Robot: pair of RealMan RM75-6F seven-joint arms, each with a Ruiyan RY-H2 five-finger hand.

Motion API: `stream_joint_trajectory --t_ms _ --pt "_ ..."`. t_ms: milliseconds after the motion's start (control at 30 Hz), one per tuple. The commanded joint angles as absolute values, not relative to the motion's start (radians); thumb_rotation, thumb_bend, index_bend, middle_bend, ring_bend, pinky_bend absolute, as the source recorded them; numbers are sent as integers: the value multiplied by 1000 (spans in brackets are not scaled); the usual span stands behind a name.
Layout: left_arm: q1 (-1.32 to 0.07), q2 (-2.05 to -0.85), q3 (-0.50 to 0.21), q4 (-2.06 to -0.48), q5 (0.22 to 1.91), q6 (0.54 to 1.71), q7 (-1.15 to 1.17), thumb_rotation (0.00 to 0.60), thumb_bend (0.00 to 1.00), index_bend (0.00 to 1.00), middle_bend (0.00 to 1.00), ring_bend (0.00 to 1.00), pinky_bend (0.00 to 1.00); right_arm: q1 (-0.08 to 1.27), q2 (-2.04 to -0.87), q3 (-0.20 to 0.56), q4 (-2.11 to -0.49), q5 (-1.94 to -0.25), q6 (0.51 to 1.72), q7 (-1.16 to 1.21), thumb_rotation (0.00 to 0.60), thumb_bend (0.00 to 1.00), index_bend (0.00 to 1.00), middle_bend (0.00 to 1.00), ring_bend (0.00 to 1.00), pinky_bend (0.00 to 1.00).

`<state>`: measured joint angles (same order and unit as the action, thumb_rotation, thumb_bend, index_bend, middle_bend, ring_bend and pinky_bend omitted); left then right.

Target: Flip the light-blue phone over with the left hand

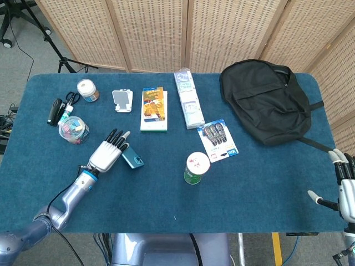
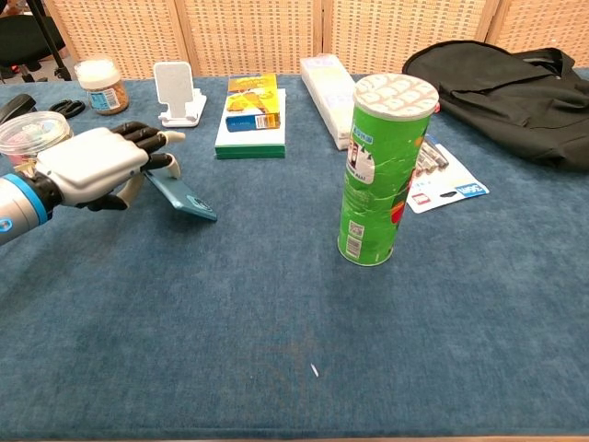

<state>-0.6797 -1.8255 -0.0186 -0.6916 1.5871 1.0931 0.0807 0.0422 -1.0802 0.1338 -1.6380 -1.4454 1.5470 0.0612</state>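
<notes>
The light-blue phone (image 1: 133,159) (image 2: 183,196) is tilted up on its right edge, its left side lifted off the blue tablecloth. My left hand (image 1: 106,153) (image 2: 97,168) holds it from the left, fingers over the raised edge and thumb under it. The phone's camera side faces up and to the right. My right hand (image 1: 345,191) hangs off the table's right front corner, fingers apart and holding nothing; the chest view does not show it.
A green can (image 1: 196,168) (image 2: 380,171) stands right of the phone. Behind the hand are a plastic jar (image 1: 74,131), a white phone stand (image 1: 122,101), a book (image 1: 153,108) and a long white box (image 1: 188,100). A black backpack (image 1: 267,101) lies far right.
</notes>
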Motion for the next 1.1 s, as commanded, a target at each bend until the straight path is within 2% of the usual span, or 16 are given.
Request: stream_joint_trajectory --t_ms 33,167,233,400,467,667,733,867,900,1100 --pt "-702 -1816 -40 -713 1579 1094 110 600 891 455 0 0 0 42 -1080 133 -1638 -1446 1546 61 600 0 29 0 0 0" --pt "-732 -1820 -64 -732 1562 1073 136 600 830 429 0 0 0 44 -1081 132 -1638 -1444 1541 60 600 0 29 0 0 0" --pt "-748 -1831 -76 -731 1556 1068 144 600 797 359 0 0 0 45 -1080 131 -1638 -1444 1537 59 600 0 29 0 0 0" --pt "-780 -1866 -111 -722 1537 1075 149 600 705 76 0 0 0 47 -1080 130 -1638 -1441 1531 56 600 0 28 0 0 0" --pt "-780 -1868 -121 -736 1535 1103 141 600 661 15 0 0 0 47 -1079 130 -1639 -1439 1531 58 600 0 28 0 0 0" --pt "-730 -1792 -135 -873 1527 1209 103 600 519 0 0 0 0 43 -1073 129 -1640 -1441 1534 71 600 0 29 0 0 0" --pt "-696 -1742 -136 -954 1515 1239 96 600 438 0 0 0 0 42 -1071 129 -1642 -1443 1536 74 600 0 28 0 0 0" --pt "-632 -1626 -120 -1115 1479 1245 114 600 44 0 0 0 0 40 -1068 127 -1647 -1447 1540 78 600 0 28 0 0 0" --pt "-602 -1577 -111 -1174 1462 1252 121 600 4 0 0 0 0 39 -1067 125 -1649 -1451 1541 78 600 0 28 0 0 0" --pt "-467 -1379 -52 -1379 1423 1303 41 600 0 0 0 0 0 31 -1060 120 -1664 -1470 1559 81 600 0 28 0 0 0"
